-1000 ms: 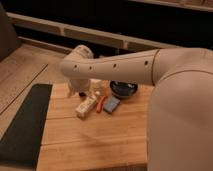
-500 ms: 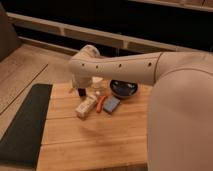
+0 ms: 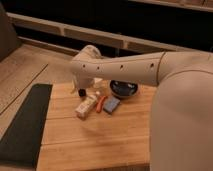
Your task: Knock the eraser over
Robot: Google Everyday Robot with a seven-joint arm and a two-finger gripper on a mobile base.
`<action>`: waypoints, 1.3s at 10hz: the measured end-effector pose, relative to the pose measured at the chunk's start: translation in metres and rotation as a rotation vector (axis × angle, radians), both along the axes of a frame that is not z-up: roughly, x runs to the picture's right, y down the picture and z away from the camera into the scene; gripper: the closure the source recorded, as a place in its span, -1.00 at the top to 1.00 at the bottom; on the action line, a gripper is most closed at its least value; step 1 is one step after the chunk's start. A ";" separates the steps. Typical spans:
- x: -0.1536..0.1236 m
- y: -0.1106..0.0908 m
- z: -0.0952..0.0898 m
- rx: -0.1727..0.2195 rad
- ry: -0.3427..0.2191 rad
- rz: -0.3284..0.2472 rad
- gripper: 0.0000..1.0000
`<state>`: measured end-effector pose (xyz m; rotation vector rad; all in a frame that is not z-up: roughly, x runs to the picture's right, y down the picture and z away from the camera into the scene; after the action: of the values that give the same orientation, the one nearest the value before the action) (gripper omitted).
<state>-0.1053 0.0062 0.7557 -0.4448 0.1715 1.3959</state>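
The eraser (image 3: 86,106) is a cream-white block lying at a diagonal on the wooden table (image 3: 95,142). A thin orange-red stick (image 3: 101,103) lies just right of it, and a flat blue pad (image 3: 112,104) lies right of the stick. My gripper (image 3: 84,91) hangs down from the white arm (image 3: 125,67), just behind and above the eraser's far end. A dark fingertip (image 3: 81,92) shows close to the eraser; I cannot tell if it touches. The arm hides the rest of the gripper.
A dark round bowl (image 3: 123,89) stands behind the blue pad. A black mat (image 3: 25,120) lies along the table's left side. My large white arm body (image 3: 182,120) covers the right part of the table.
The arm and gripper have moved to the right, closer to the eraser's far end. The eraser, stick and pad lie where they were.
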 end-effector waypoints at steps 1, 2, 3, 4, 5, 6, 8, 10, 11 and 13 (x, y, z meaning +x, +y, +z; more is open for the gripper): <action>-0.001 0.003 0.009 -0.012 0.018 -0.048 0.30; -0.005 0.004 0.015 -0.021 0.026 -0.076 0.30; -0.012 0.005 0.025 -0.032 0.032 -0.105 0.30; -0.017 0.005 0.034 -0.043 0.034 -0.123 0.30; -0.028 0.007 0.052 -0.069 0.030 -0.141 0.30; -0.037 0.008 0.063 -0.081 0.016 -0.145 0.30; -0.059 0.004 0.095 -0.100 -0.051 -0.129 0.30; -0.076 0.002 0.119 -0.123 -0.111 -0.116 0.30; -0.083 0.004 0.129 -0.139 -0.137 -0.119 0.30; -0.093 0.005 0.146 -0.148 -0.181 -0.139 0.30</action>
<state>-0.1985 0.0108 0.9016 -0.6670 0.1559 1.2043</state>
